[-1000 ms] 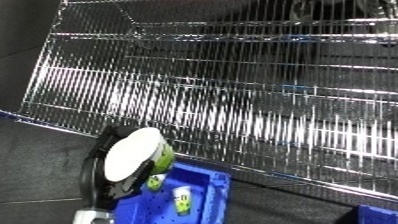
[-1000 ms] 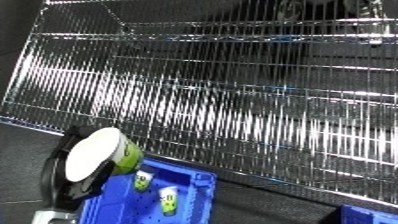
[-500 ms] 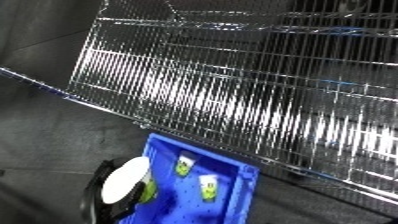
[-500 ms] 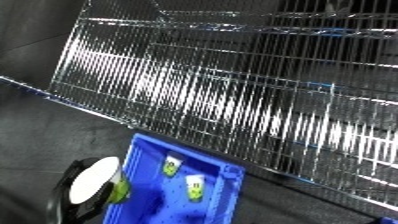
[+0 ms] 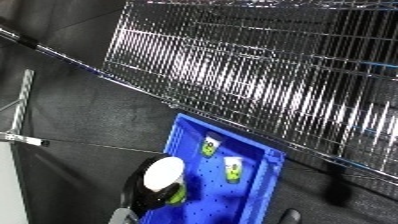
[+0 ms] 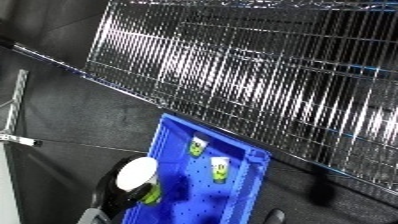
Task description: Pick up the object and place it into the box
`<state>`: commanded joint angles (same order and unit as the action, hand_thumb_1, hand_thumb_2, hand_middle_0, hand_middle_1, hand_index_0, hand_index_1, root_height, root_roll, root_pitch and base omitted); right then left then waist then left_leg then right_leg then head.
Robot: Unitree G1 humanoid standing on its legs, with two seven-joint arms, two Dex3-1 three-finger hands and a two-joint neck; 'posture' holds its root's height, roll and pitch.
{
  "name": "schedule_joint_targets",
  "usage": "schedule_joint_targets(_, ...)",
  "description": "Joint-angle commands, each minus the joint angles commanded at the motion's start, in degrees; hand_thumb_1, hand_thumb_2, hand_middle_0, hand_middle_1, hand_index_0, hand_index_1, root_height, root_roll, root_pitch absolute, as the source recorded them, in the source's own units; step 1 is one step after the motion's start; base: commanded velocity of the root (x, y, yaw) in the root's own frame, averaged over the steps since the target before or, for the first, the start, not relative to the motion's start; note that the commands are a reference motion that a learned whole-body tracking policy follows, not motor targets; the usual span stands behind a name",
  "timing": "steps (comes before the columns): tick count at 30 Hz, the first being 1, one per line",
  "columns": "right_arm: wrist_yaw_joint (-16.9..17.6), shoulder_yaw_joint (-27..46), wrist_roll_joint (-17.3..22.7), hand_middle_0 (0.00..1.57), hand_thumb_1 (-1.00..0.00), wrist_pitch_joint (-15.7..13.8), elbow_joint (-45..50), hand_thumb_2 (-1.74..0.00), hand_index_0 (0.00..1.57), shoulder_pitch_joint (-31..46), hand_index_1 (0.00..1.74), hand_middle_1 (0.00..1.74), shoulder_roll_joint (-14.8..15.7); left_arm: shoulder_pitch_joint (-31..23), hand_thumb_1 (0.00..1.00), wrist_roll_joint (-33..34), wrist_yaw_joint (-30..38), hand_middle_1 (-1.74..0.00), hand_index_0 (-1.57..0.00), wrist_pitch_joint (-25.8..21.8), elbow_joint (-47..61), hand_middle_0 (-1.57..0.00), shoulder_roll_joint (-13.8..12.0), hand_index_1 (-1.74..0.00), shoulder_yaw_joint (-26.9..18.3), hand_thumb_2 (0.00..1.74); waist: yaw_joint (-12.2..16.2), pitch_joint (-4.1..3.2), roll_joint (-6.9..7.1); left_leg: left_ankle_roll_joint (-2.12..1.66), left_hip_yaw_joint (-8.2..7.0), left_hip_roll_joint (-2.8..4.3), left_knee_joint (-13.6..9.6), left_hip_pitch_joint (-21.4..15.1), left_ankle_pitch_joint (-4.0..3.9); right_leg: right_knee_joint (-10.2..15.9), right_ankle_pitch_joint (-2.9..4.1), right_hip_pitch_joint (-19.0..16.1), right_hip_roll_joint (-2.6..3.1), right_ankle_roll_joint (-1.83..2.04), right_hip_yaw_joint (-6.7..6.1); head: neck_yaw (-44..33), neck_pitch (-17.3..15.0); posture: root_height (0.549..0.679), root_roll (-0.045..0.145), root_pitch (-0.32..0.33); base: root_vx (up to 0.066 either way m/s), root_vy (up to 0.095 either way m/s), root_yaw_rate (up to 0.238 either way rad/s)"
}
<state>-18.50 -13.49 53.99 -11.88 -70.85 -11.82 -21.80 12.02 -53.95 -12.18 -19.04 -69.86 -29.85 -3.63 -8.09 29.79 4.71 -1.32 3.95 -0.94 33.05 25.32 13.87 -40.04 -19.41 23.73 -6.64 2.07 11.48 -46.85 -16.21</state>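
My left hand (image 5: 149, 196) is shut on a green container with a round white lid (image 5: 164, 175), held over the near left part of the blue bin (image 5: 266, 165). The bin stands on the dark floor and holds two small white and green cups (image 5: 210, 146), (image 5: 233, 167) on its perforated bottom. A dark shadow of the hand falls on the bin floor. My right hand shows only as a small grey tip (image 5: 292, 217) at the lower edge, too little to judge.
A chrome wire shelf rack (image 5: 266, 70) fills the upper part of the view, its lowest shelf edge running just behind the bin. A metal frame (image 5: 18, 115) stands at the far left on the dark floor.
The camera has swung down and to the left, so rack and bin have shifted in the picture. My left hand with the green container now sits further over the bin.
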Motion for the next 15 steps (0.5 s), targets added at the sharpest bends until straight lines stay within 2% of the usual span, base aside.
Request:
schedule_joint_targets(2,-0.06,0.00,-0.14,0.00,0.00,0.09,0.02,0.00,0.00,0.01,0.00,0.00,0.01,0.15,0.00,0.14,-0.76,0.00,0.00,-0.03,-0.38,0.00,0.09,0.00,0.23,0.00,0.09,0.00,0.09,-0.05,-0.06,0.03,-0.18,-0.24,0.01,0.41,0.10,-0.28,-0.01,0.03,-0.07,0.09,-0.21,0.644,0.033,0.064,0.001,0.014,-0.034)
schedule_joint_targets(9,0.19,-0.02,-0.27,0.00,0.00,0.59,0.55,0.00,0.00,0.04,0.00,0.00,0.03,0.37,0.00,1.79,-1.54,0.00,0.00,0.76,-0.59,0.00,0.47,0.00,1.59,0.00,0.31,0.00,0.07,-0.13,-0.27,-0.10,-0.76,-1.07,0.08,1.74,0.60,-1.16,-0.16,0.33,-0.20,0.79,-0.85,0.646,0.033,0.059,0.003,0.012,-0.035)
schedule_joint_targets(15,0.65,0.05,-0.74,0.00,0.00,0.72,0.86,0.00,0.00,-0.23,0.00,0.00,-0.01,0.61,0.00,2.43,-0.51,0.00,0.00,3.13,-1.35,0.00,0.90,0.00,2.46,0.00,0.64,0.00,-0.06,0.00,-0.66,-0.22,-0.95,-1.44,0.16,2.56,1.06,-1.46,-0.23,0.54,-0.47,1.60,-0.64,0.647,0.032,0.058,0.001,0.016,-0.072)
